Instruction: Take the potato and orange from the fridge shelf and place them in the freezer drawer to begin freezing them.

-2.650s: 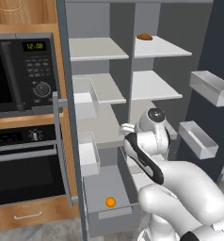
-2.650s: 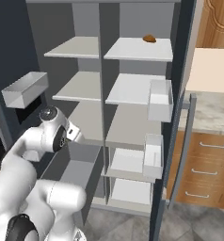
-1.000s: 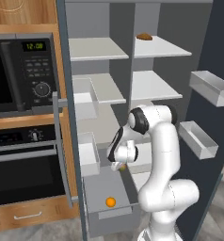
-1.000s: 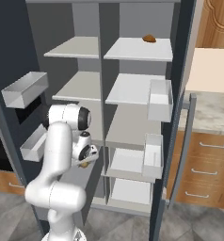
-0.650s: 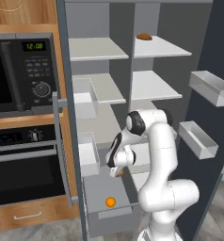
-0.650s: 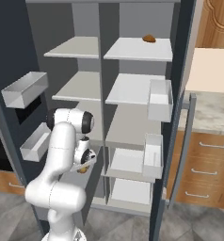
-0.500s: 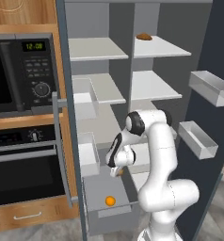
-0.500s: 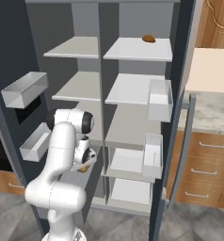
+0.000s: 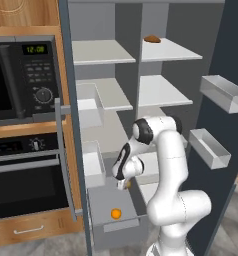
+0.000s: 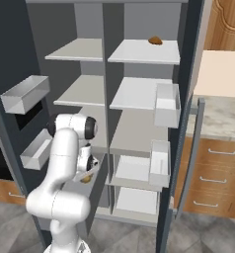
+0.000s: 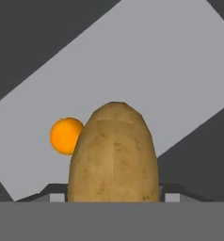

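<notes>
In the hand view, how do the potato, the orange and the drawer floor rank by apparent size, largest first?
1. Drawer floor, the wide grey band.
2. Potato; held right at the camera, so nearness enlarges it.
3. Orange, partly hidden behind the potato; its true size against the potato is unsure.

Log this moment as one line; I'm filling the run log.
end effector: shut on potato | over freezer drawer | orange: in drawer

White arm [image 10: 65,163], claw [image 10: 88,176] gripping potato [image 10: 86,178], open fridge shelves [image 10: 144,94]

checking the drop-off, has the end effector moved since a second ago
Yes. The end effector, shut on the potato, has come down toward the freezer drawer, closer to the orange lying there.
</notes>
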